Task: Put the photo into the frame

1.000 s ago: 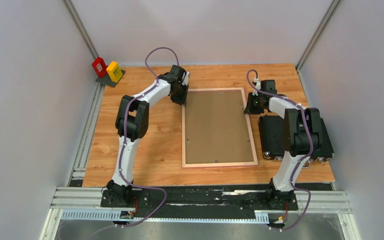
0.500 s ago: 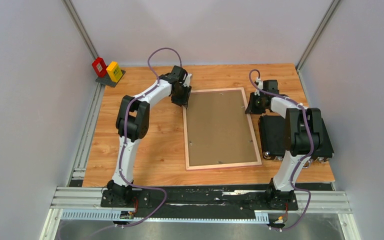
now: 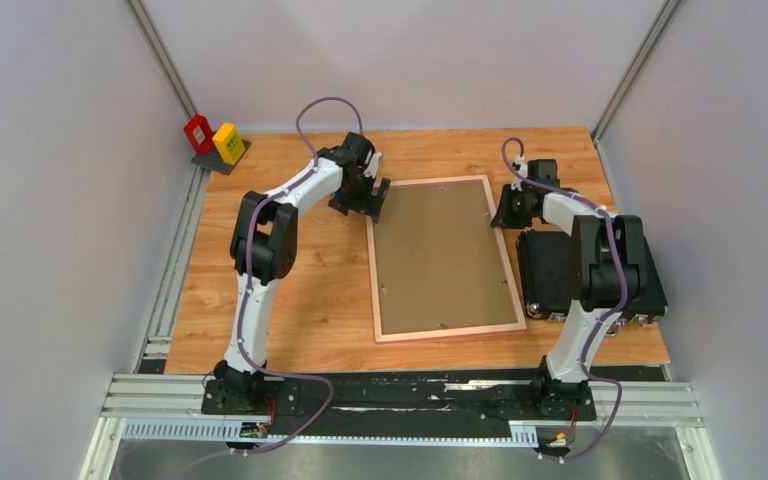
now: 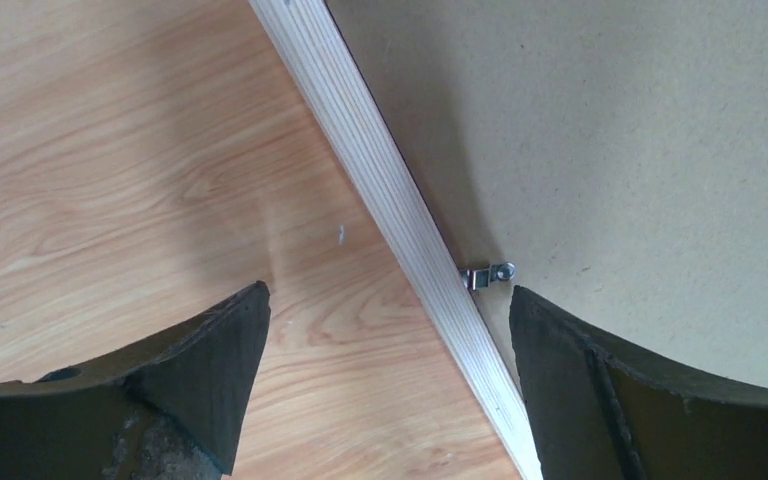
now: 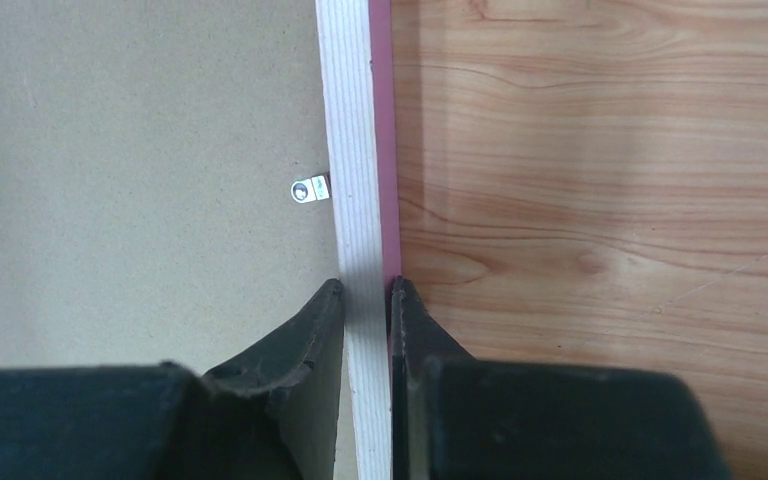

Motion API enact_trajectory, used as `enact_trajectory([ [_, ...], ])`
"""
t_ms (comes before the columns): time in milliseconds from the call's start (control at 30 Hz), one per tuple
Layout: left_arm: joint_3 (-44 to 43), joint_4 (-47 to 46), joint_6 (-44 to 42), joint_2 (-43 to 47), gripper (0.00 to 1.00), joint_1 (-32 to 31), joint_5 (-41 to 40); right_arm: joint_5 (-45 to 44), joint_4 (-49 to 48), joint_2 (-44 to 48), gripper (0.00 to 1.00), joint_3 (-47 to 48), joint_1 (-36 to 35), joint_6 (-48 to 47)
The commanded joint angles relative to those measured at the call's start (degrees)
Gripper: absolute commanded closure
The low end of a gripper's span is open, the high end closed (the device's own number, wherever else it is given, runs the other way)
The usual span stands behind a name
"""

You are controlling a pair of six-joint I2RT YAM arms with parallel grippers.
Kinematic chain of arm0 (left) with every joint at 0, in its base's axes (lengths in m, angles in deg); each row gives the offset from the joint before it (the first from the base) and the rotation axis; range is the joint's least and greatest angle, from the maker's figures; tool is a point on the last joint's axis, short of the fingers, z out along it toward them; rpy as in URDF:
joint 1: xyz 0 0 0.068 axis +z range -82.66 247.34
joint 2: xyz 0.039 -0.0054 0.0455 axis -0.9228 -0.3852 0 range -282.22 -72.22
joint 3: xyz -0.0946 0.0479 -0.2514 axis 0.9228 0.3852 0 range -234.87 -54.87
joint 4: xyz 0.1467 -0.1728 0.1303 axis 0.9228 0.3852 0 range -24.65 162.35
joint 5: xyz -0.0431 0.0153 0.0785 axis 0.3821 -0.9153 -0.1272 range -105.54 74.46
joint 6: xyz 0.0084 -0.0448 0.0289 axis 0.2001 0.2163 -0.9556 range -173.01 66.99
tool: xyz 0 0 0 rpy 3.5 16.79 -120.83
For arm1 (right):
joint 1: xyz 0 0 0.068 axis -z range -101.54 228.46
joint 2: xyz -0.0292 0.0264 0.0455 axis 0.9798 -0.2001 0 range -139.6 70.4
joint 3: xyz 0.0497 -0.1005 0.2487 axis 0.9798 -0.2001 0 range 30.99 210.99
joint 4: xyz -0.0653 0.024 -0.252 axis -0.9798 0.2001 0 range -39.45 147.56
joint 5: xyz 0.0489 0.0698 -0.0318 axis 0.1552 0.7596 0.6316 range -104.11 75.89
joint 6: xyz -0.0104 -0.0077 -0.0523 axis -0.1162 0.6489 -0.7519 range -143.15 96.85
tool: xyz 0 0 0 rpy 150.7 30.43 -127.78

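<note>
The frame [image 3: 373,280] lies back-up on the table, its light wood rail round a brown backing board [image 3: 442,255]. The photo is out of view. My left gripper [image 3: 365,205] stands open at the frame's far left corner. In the left wrist view its jaws straddle the rail [image 4: 380,170] without touching it, beside a metal tab [image 4: 488,273]. My right gripper [image 3: 505,213] is at the far right side. In the right wrist view the right gripper [image 5: 365,285] is shut on the rail [image 5: 352,150], one finger on the board side, the other on the pink outer side [image 5: 381,120].
A black case [image 3: 550,275] lies right of the frame, under the right arm. A red block [image 3: 198,133] and a yellow block [image 3: 227,142] stand at the far left corner. Grey walls close in both sides. Another tab [image 5: 310,188] sits near the right fingers.
My left gripper has opened and let go of the frame's left rail. Before that the frame slid a little to the right. The right gripper stays shut on the rail.
</note>
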Motion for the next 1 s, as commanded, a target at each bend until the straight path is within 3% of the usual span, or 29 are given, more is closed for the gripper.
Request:
enact_trajectory([
  [0, -1.1, 1.61, -0.7, 6.07, 0.01, -0.32, -2.21, -1.86, 0.11, -2.31, 1.0, 0.69, 0.57, 5.84],
  [633, 13.57, 2.58, -7.11, 13.94, 0.0, -1.49, 9.1, 0.92, -0.53, -6.7, 1.0, 7.13, 0.58, 24.95],
  [967, 13.08, 3.23, -6.41, 11.88, 0.0, -2.47, 10.51, 1.53, -0.26, -7.94, 1.0, 9.41, 0.29, 24.06],
])
